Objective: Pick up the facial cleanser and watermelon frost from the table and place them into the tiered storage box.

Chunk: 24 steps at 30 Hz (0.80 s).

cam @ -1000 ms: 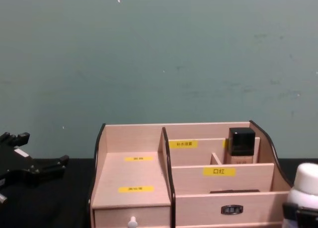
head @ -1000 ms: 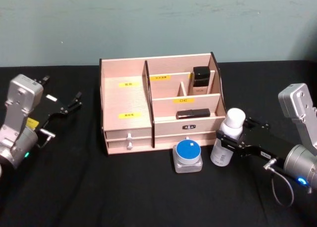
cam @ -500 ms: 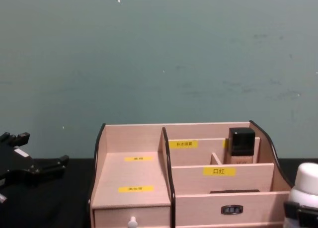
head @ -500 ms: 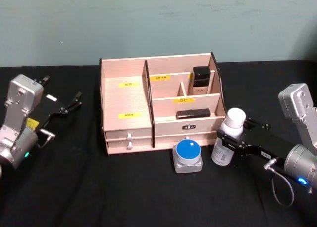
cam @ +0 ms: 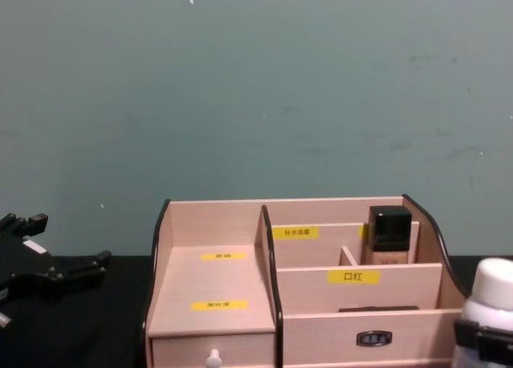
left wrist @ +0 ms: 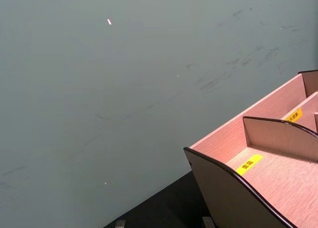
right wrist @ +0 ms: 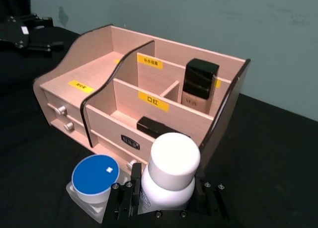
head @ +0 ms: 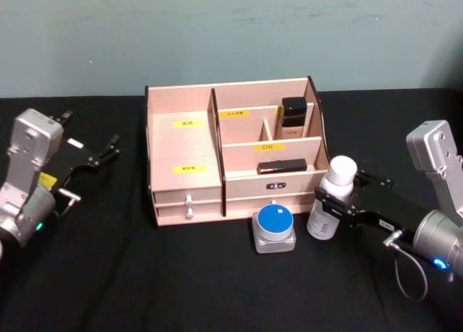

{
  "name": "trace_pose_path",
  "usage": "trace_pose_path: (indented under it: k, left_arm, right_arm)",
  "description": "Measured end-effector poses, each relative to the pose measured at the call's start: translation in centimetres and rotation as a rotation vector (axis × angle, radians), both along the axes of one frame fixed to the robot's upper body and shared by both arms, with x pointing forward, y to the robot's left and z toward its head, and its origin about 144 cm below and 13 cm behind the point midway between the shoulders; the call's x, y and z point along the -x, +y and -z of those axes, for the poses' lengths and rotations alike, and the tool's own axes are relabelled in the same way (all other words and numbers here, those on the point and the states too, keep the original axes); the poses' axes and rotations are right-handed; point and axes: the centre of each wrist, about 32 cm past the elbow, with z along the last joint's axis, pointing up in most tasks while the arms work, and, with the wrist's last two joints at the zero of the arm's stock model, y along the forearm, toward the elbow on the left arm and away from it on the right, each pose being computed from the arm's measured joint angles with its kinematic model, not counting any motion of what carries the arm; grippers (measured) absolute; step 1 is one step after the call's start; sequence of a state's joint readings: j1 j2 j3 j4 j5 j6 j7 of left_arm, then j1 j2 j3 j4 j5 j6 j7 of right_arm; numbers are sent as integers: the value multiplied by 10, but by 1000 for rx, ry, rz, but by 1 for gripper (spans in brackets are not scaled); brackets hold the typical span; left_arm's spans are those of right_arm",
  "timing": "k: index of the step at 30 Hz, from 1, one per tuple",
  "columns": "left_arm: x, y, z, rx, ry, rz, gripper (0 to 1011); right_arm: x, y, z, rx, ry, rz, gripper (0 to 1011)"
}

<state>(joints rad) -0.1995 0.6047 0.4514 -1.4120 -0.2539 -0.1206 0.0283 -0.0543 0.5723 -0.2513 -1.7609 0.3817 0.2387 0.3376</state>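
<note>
Tiered storage box [head: 181, 140] stands in the middle of the table, with its open tops up and its little drawers facing the robot, so things can be dropped in from above.

Far to the left, well apart from the box, the left gripper [head: 108, 147] hangs over the cloth. Its fingers look spread and hold nothing. I think it is parked there to keep out of the way.

Inside the box, on its right side, a black-capped bottle [head: 293, 118] stands in a back slot and a black stick [head: 282, 166] lies in the lower slot. The wide left part is bare.

Just in front of the box sits a square jar with a round blue lid. I take it to be the watermelon frost [head: 274, 221]. It rests flat on the table, and nobody holds it.

Right beside it stands a white bottle with a fat white cap — I take it to be the facial cleanser [head: 338, 176]. It is upright. The right gripper [head: 327, 204] comes in from the right, and its fingers [right wrist: 124, 198] pinch the bottle on both sides just under the cap. Only the squeeze of the fingers would stop it from sliding down.

The table [head: 181, 274] has a plain black cloth — soft and not shiny. Behind it is a bare blue-green wall [head: 217, 35] with a few scuffs.
</note>
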Motion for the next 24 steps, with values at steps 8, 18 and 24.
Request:
trace_pose_path:
  k: [8, 18, 24]
  left_arm:
    - [0, 0, 0, 0, 0, 0, 1001]
    - [0, 0, 0, 0, 0, 0, 1001]
    - [0, 0, 0, 0, 0, 0, 1001]
  right_arm:
    - [2, 3, -11, 11, -38, -12, 616]
    - [9, 12, -42, 23, -92, -57, 616]
    - [9, 21, -59, 17, -110, -92, 616]
